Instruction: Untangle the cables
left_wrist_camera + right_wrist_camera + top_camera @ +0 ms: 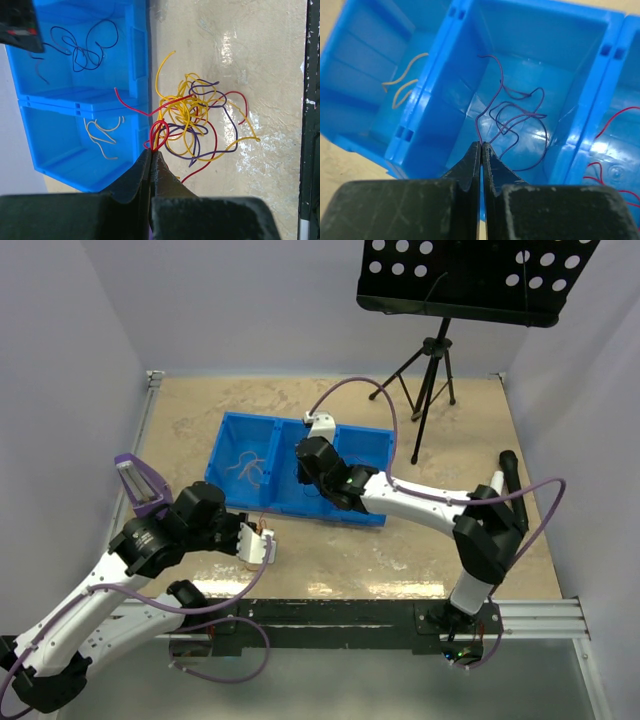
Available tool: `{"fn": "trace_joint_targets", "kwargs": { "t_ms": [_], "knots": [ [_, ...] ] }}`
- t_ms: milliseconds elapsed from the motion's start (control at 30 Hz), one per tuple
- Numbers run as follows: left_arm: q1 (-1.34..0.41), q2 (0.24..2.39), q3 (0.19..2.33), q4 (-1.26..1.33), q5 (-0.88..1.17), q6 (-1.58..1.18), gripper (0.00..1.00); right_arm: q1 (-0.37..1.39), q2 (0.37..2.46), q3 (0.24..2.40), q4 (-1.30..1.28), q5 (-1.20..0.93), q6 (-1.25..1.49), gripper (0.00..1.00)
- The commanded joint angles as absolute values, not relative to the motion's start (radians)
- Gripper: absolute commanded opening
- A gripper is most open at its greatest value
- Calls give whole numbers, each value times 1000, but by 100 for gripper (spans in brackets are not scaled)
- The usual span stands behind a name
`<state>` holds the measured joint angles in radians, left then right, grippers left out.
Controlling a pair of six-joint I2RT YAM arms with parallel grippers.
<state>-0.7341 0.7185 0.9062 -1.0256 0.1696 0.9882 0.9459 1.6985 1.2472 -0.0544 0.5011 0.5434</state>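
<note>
Left fingers [134, 181] are pressed together, pinching a red wire loop [159, 121] at the 8 o'clock edge of the cables [190, 112]. These form a curly red, yellow and purple tangle hanging above the glossy mottled bench [272, 90], beside the blue plastic bin [141, 60]. Right fingers [469, 167] pinch a purple wire [478, 127] above the middle compartment. Red strands [612, 122] at 3 o'clock are cut off by the frame edge. A perforated music stand [470, 275] overhangs the far corner.

white links [410, 498], black joints [490, 540] — lilac cables [350, 382], dark pincer fingers [469, 170]
</note>
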Motion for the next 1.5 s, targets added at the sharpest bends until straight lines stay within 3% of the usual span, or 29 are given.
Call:
{"fn": "trace_joint_targets", "kwargs": {
  "t_ms": [0,133,167,267,367,567,967,1133,1467],
  "knots": [
    [-732,727,965,-997,170,996,0,940,1808,1348,-153,468,607,0],
    [-732,727,980,-996,167,991,0,937,1904,1452,-193,457,611,0],
    [-732,726,983,-996,169,991,0,931,1913,1468,-202,456,617,7],
    [-733,719,980,-992,167,986,1,925,1852,1447,-166,454,620,44],
    [-732,712,976,-983,170,979,1,925,1711,1346,-56,417,594,56],
    [-732,689,957,-916,202,954,1,930,1432,1114,104,263,491,59],
    [-732,640,963,-792,219,971,0,1021,1063,803,61,175,526,62],
    [-732,664,1049,-799,241,953,0,1141,1054,733,63,225,580,62],
    [-732,652,1135,-853,296,989,0,1196,1081,730,176,245,502,62]
  ]
}}
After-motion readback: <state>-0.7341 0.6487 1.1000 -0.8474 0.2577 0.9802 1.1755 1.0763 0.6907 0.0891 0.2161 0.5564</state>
